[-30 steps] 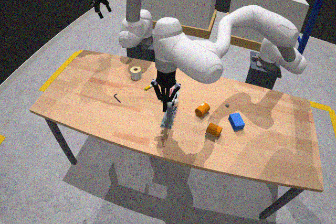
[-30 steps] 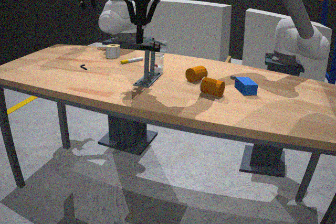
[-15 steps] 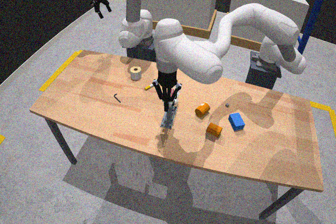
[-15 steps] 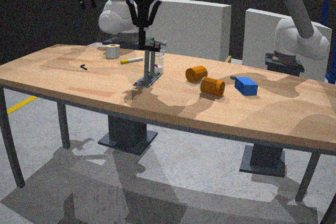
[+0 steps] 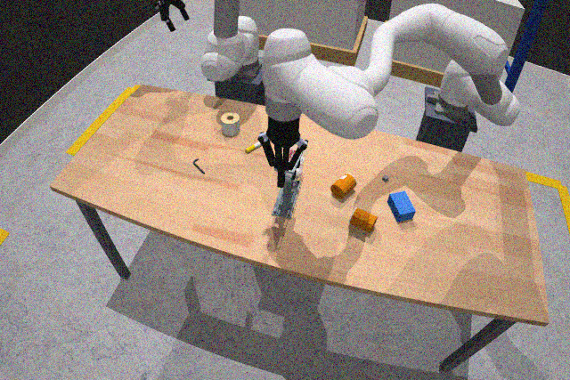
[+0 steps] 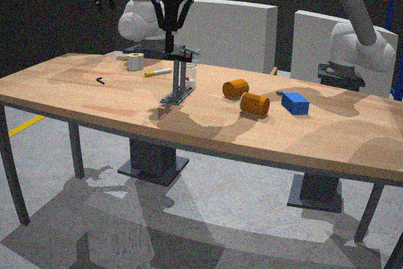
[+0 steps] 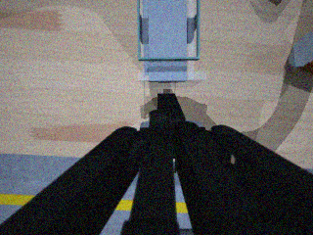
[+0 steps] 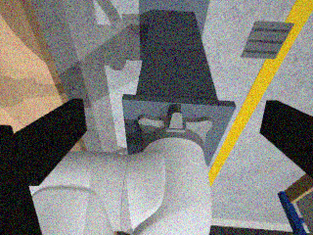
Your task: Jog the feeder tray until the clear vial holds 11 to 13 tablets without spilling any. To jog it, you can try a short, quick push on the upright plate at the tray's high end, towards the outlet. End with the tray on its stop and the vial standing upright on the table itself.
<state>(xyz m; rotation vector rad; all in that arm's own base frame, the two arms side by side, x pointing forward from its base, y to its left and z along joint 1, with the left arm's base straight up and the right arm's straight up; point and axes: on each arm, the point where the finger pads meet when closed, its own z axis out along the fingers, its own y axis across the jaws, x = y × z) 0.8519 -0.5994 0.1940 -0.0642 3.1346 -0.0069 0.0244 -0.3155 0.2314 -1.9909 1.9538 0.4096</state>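
The feeder tray [image 7: 168, 62] [image 6: 192, 51] is on its stand [image 6: 177, 97] near the table's middle. Whether it is on its stop cannot be told. The clear vial [image 6: 192, 75] appears upright behind the stand posts, with a few red and white bits low inside; a count is not readable. My left gripper [image 5: 280, 182] [image 6: 169, 49] [image 7: 165, 107] is shut and empty, pointing down just outside the tray's near end; contact cannot be told. My right gripper [image 5: 178, 22] [image 6: 106, 9] [image 8: 172, 116] is open and empty, high beyond the table's back left.
Two orange bottles [image 5: 343, 186] [image 6: 254, 104] lie right of the feeder, near a blue box [image 5: 401, 206] [image 6: 294, 103] and a small dark piece [image 5: 385, 178]. A roll [image 5: 230, 126] [image 6: 135, 62], a yellow-ended marker [image 6: 157, 72] and a hex key [image 5: 199, 165] lie left.
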